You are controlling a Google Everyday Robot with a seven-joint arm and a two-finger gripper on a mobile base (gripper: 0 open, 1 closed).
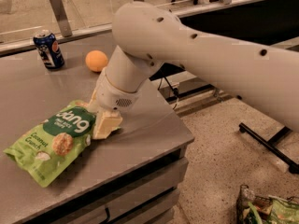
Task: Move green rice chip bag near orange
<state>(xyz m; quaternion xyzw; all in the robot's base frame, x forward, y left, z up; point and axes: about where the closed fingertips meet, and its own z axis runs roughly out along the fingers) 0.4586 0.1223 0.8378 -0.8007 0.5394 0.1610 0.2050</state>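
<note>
The green rice chip bag (pixel 50 140) lies flat on the grey table (pixel 140 139) at the front left, with its dark green logo facing up. The orange (pixel 96 60) sits further back on the table, well apart from the bag. My gripper (pixel 104 124) hangs from the big white arm (pixel 196 64), low over the table at the bag's right edge. It touches or overlaps the bag's upper right corner. The arm's wrist hides part of the gripper.
A blue soda can (pixel 48 49) stands at the back left, to the left of the orange. The table's right edge and front corner are close to the gripper. On the floor to the right are a black stand leg (pixel 266 143) and a wire basket of packets (pixel 268 209).
</note>
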